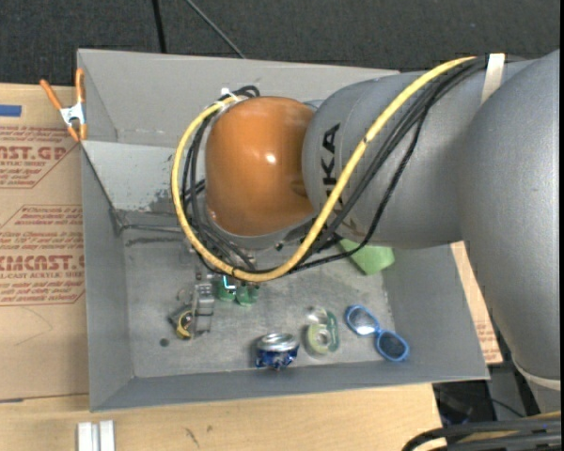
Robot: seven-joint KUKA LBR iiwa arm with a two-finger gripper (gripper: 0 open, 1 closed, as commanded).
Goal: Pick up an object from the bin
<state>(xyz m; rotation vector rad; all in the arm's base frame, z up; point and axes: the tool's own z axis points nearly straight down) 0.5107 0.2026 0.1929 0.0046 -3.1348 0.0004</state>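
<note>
- Small yellow-and-dark piece [181, 323], low on the left of the bin [150, 271] floor, just beside the claw [204, 306]. Is the claw apart or together?
- Cannot tell. I'd centre over that 1 piece, clear of the green bit [242, 294], then descend straight.

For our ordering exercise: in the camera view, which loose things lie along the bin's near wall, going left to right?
Crushed blue-and-silver can → pale green ring → blue two-loop piece.
</note>
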